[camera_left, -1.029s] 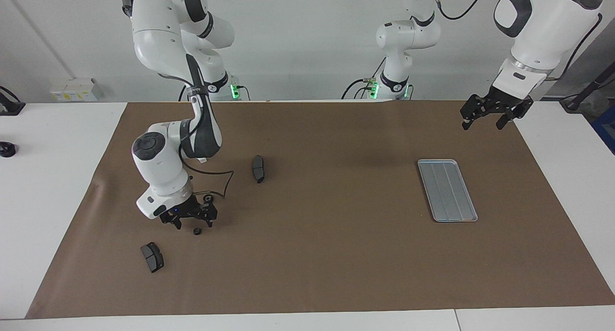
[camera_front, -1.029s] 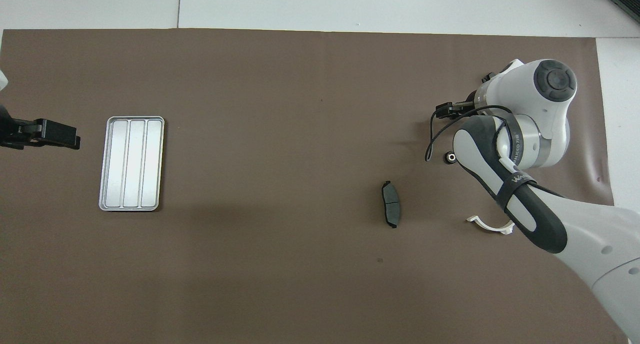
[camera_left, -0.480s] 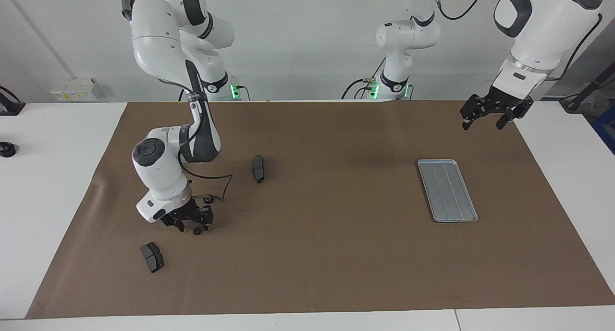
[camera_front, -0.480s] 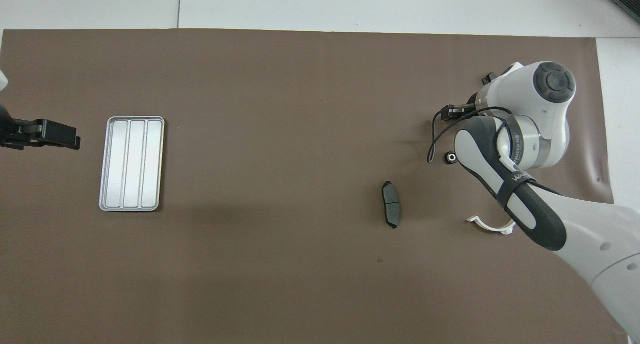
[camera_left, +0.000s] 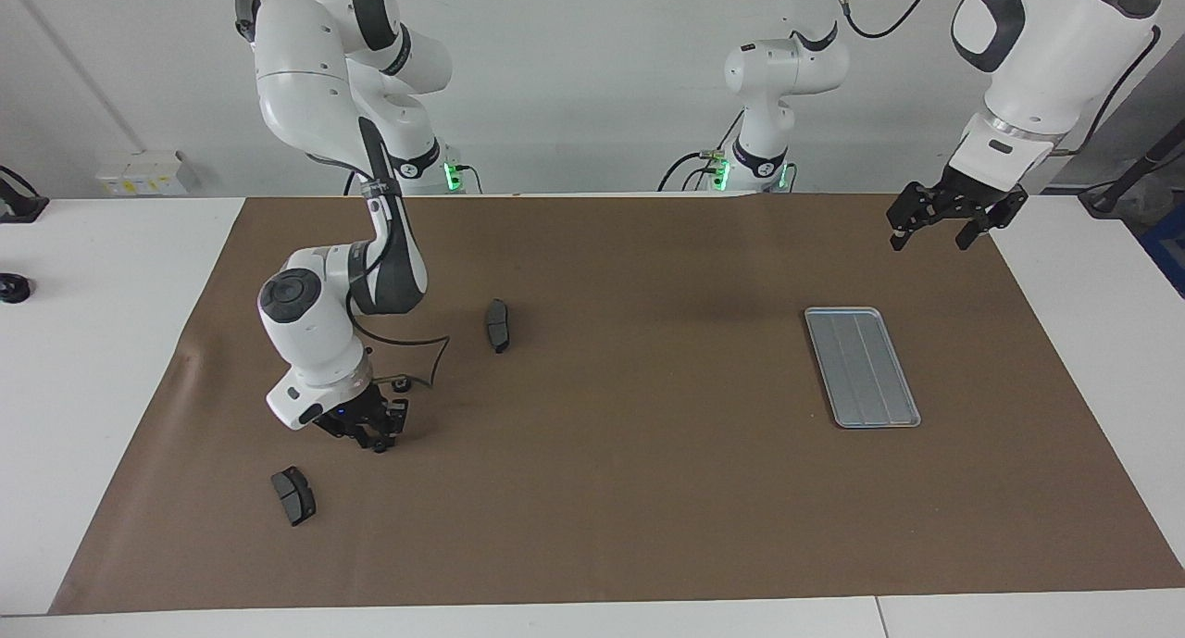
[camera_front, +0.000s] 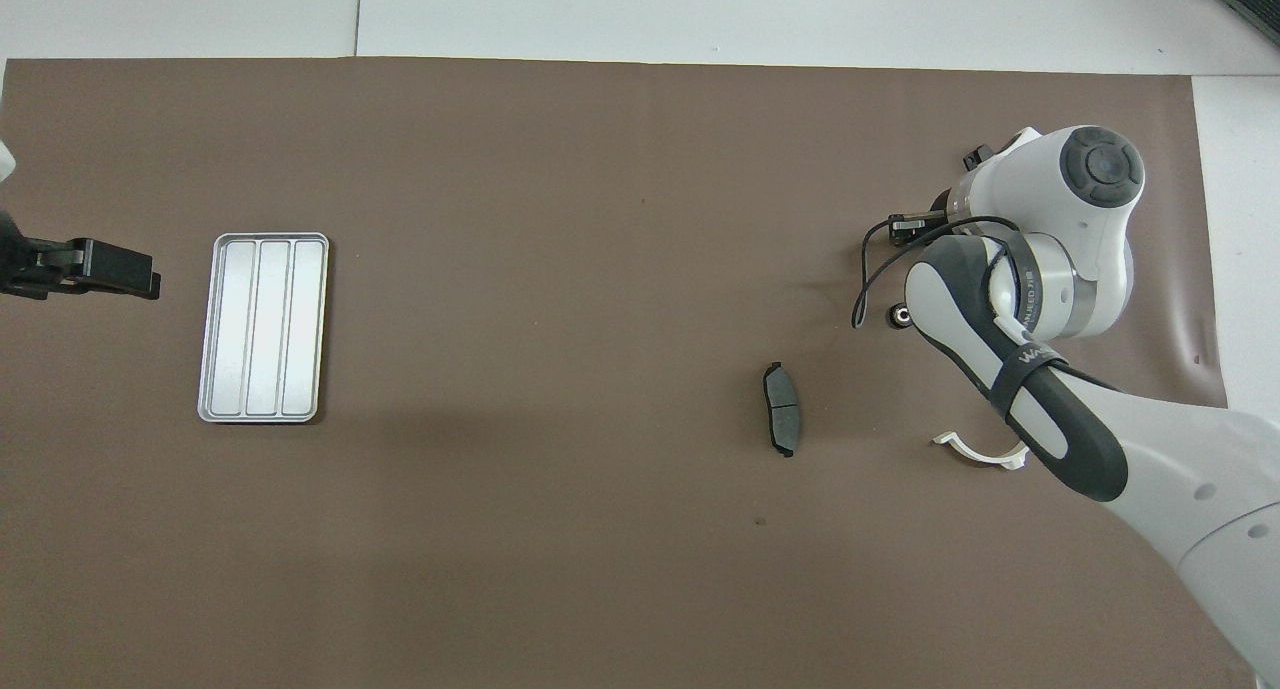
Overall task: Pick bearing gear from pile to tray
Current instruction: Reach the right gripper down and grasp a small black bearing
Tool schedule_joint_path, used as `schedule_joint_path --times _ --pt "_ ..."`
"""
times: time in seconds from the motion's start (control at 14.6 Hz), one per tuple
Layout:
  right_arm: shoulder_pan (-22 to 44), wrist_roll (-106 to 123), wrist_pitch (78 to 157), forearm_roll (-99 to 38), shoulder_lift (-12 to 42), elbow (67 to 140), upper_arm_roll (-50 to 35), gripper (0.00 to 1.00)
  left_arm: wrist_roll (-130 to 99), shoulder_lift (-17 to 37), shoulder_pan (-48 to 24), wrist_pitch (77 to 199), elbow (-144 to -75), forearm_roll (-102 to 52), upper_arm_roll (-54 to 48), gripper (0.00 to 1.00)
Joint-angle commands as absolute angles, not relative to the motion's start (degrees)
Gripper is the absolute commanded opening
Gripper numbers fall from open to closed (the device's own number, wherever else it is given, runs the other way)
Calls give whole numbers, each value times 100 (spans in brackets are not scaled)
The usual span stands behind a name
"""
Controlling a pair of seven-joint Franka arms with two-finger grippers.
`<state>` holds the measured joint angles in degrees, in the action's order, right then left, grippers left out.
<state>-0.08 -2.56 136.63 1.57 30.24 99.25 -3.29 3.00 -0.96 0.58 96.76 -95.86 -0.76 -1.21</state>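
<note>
White walls back a white surface (camera_left: 111, 360) overlaid with a broad brown mat (camera_left: 629, 490), and the two arms rise from the edge nearest the robots. Toward the right arm's end of the mat lies the pile, a loose scatter: one dark grey curved pad (camera_left: 498, 325) lies toward the middle of the surface, a second grey pad (camera_left: 293, 495) lies near the mat's edge farthest from the robots, a white half-ring bracket (camera_front: 982, 453) shows partly under the right arm in the overhead view, and a tiny black round gear (camera_left: 400, 384) with a pale centre sits just beside the arm's wrist cable. Another small black gear (camera_left: 380, 446) sits on the mat right at the tips of the right tool (camera_left: 375, 437), which is down at mat level with its fingers drawn in narrow around that gear; whether they already pinch it cannot be told. Toward the left arm's end of the surface lies the tray (camera_left: 863, 367), flat, silver-grey and rectangular with rounded corners, a low rim and lengthwise grooves, with nothing in it. The left arm waits with the left tool (camera_left: 929, 232) hanging in the air above the mat's end nearest its base, fingers spread wide apart, holding nothing.
</note>
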Motion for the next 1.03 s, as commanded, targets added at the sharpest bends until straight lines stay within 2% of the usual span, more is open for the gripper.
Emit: schedule_joint_path --times 0.0,0.21,0.27,0.41,0.48,0.75,0.96 --pt "-44 -123 13773 220 3041 10055 -369 42 290 -211 132 9677 -9694 -114 -158 100" --pt "-44 -123 13711 228 3041 10055 -369 41 290 -211 132 9677 -9694 -114 -158 100" --pt "-44 -114 13702 229 3032 10055 -369 35 290 -211 132 9677 -9694 -114 -158 100" --pt "-44 -114 13676 229 3032 10072 -369 15 290 -211 132 9668 -9686 -114 -158 100" --pt "-44 -123 13667 229 3024 10072 -369 0 290 -211 132 9668 -9694 -114 -158 100" --pt "-9 -149 13448 229 2980 9915 -360 0 290 -211 132 9677 -9694 -114 -158 100" --pt "53 -429 12816 229 2708 9467 -387 0 290 -211 132 9677 -9694 -114 -158 100"
